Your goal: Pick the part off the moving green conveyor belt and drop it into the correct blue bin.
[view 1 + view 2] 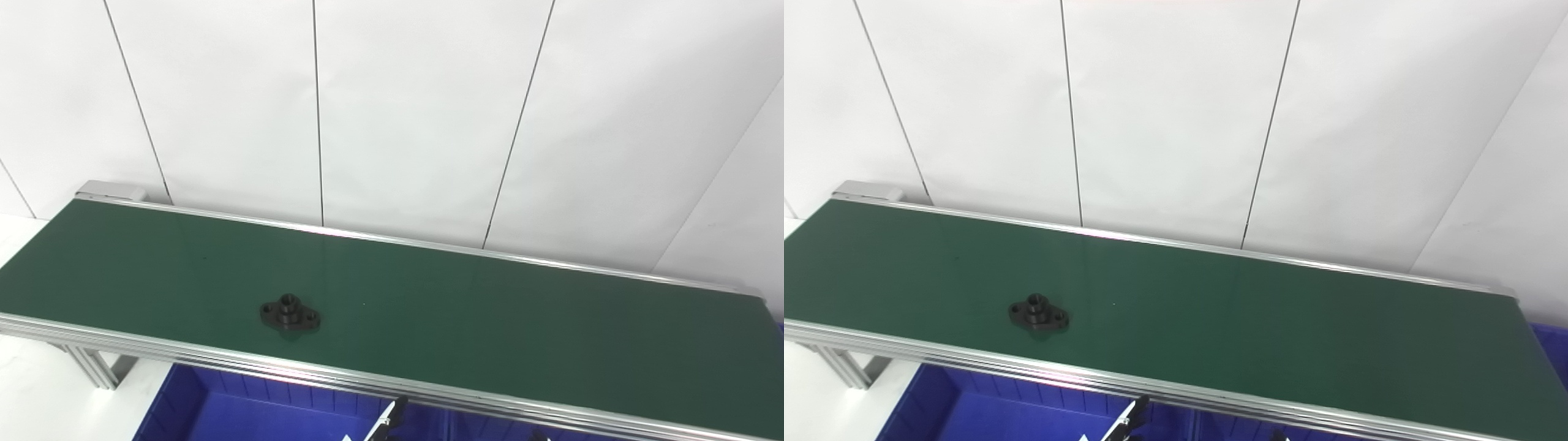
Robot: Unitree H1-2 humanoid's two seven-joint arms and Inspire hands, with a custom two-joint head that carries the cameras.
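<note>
Black against the green conveyor belt (490,318), the flanged part (290,313) is seen lying flat near the belt's front rail, up and to the left of the left hand (384,422). Only a fingertip sliver of that hand is shown above the blue bin (257,410), so its state cannot be told. Nothing identifiable is shown of the right hand.

You are looking at a scene with no readable text: no labels, brands, numbers or signs are showing on the belt (429,306), the part (289,313), the bin (245,410) or the wall (392,92).
</note>
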